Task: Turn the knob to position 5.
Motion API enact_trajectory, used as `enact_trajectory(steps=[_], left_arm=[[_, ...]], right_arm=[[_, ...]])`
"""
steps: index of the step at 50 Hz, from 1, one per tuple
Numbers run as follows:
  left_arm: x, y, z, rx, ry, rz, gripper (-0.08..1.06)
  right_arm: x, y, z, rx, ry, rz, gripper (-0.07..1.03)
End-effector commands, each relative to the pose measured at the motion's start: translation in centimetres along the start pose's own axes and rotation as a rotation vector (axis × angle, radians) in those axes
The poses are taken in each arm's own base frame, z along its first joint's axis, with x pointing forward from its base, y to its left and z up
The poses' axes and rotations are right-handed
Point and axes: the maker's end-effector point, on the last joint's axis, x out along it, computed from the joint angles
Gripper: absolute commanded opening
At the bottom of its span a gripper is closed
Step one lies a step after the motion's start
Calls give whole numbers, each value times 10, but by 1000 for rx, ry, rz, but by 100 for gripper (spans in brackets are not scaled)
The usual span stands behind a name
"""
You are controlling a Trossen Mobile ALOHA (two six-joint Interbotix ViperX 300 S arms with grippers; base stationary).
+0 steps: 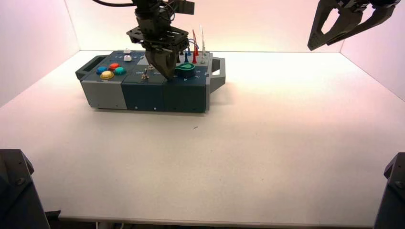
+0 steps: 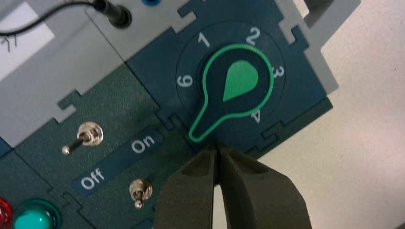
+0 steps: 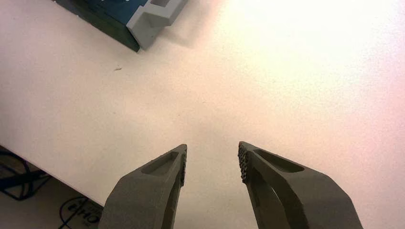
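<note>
**Q:** What are the fingers doing?

**A:** The left gripper (image 2: 217,155) has its two dark fingers pressed together, holding nothing. The joined tips sit just at the pointed tab of the knob (image 2: 237,90), a dark round dial outlined in green. I cannot tell whether they touch it.

**Q:** Where is the knob?

**A:** On the dark blue right-hand section of the box (image 1: 143,95), inside a ring of white numbers. 6, 1, 2, 3 and 4 show; the spot between 4 and 6, where 5 should be, is covered by the tab, so it likely points at 5 already.

**Q:** What lies nearby?

**A:** Two small metal toggle switches (image 2: 86,136) beside Off and On labels, then coloured push buttons (image 1: 111,70) on the box's left part.

**Q:** And the other arm?

**A:** The right gripper (image 3: 212,160) hangs high at the right, fingers spread, idle.

**Q:** What could go wrong?

**A:** A further nudge could push the tab past 5. Closed tips could also slip off its narrow point and strike the box edge.
</note>
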Motion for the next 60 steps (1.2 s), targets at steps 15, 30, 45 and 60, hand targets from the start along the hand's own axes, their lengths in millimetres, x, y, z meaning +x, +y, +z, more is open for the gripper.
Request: enact_trajectory(steps=[15, 30, 45, 60], left_arm=[[-37, 4, -7, -17, -27, 4, -3], [-110, -3, -1, 2, -202, 32, -3], [-98, 11, 18, -44, -306, 66, -3], [-53, 24, 58, -76, -272, 58, -3]], right_arm=[[-3, 2, 7, -4, -23, 4, 57], [-3, 2, 7, -4, -23, 4, 57], [-4, 3, 7, -8, -26, 7, 58], [-5, 5, 8, -17, -31, 14, 58]])
